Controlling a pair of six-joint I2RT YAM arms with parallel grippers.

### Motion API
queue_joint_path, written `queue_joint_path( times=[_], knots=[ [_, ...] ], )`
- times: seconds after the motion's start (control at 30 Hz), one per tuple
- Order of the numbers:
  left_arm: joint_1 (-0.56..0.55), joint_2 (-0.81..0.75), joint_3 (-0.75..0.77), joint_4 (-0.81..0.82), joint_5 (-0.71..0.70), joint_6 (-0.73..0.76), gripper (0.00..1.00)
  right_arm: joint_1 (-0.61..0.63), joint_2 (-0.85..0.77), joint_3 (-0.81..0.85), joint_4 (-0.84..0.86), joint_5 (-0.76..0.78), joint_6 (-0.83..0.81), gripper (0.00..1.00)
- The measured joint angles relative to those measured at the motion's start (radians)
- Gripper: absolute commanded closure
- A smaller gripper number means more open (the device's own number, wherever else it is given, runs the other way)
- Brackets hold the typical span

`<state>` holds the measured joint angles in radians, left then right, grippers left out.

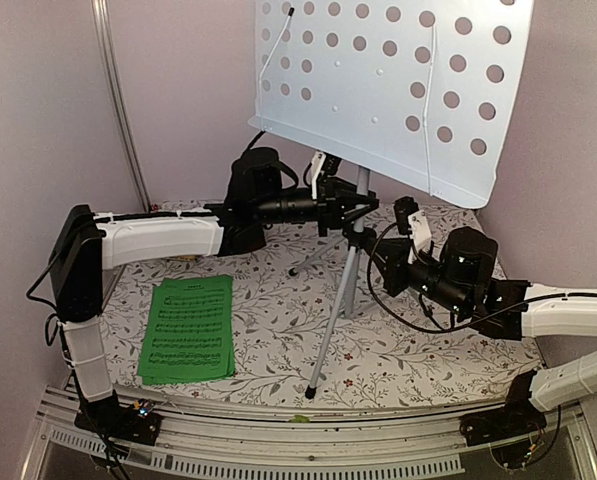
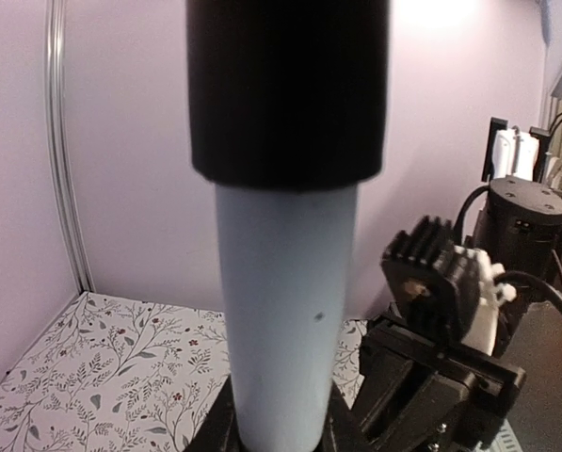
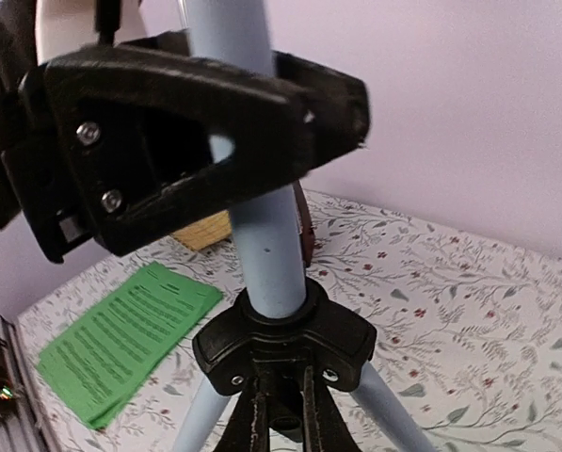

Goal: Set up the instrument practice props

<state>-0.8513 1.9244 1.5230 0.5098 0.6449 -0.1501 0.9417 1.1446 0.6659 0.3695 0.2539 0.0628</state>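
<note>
Now the left gripper (image 1: 344, 211) clamps the smooth round pole of the perforated music stand (image 1: 398, 90), upright mid-frame; right gripper (image 1: 376, 255) sits by its hub, fingers' state unclear. Flat green booklet (image 1: 188, 330) lies lower left.

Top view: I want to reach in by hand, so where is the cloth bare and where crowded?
Bare cloth lies between the green booklet and the stand's front leg, and between that leg and the right arm. Crowded around the stand's pole, where the left gripper clamps it.
</note>
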Motion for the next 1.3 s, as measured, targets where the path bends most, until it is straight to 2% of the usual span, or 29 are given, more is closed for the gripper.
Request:
queue_joint_path(
  times=[0.3, 0.5, 0.63, 0.77, 0.87, 1.0, 1.1, 1.2, 1.3],
  knots=[
    [-0.009, 0.0, 0.006, -0.003, 0.004, -0.013, 1.0, 0.001, -0.034, -0.012, -0.025, -0.003, 0.813, 1.0],
    [-0.015, 0.0, 0.009, -0.008, 0.007, -0.015, 1.0, 0.004, -0.05, -0.035, -0.013, -0.008, 1.295, 1.0],
    [-0.015, 0.0, 0.01, -0.009, 0.012, -0.016, 1.0, 0.005, -0.05, -0.047, 0.007, -0.014, 1.532, 1.0],
    [-0.015, 0.0, 0.01, -0.008, 0.013, -0.019, 1.0, 0.005, -0.046, -0.048, 0.019, -0.019, 1.7, 1.0],
    [-0.013, 0.0, 0.01, -0.006, 0.012, -0.029, 1.0, 0.004, -0.038, -0.048, 0.035, -0.019, 1.773, 0.98],
    [-0.012, 0.0, 0.01, -0.002, 0.01, -0.034, 1.0, 0.005, -0.036, -0.048, 0.04, -0.01, 1.768, 0.62],
    [-0.011, 0.0, 0.01, 0.0, 0.01, -0.034, 1.0, 0.003, -0.048, -0.048, 0.053, 0.036, 1.669, 0.45],
    [-0.01, 0.0, 0.01, 0.001, 0.01, -0.034, 1.0, 0.0, -0.077, -0.043, 0.073, 0.08, 1.505, 0.4],
    [-0.01, 0.0, 0.01, 0.001, 0.011, -0.034, 1.0, 0.0, -0.097, -0.037, 0.092, 0.106, 1.325, 0.39]
  ],
)
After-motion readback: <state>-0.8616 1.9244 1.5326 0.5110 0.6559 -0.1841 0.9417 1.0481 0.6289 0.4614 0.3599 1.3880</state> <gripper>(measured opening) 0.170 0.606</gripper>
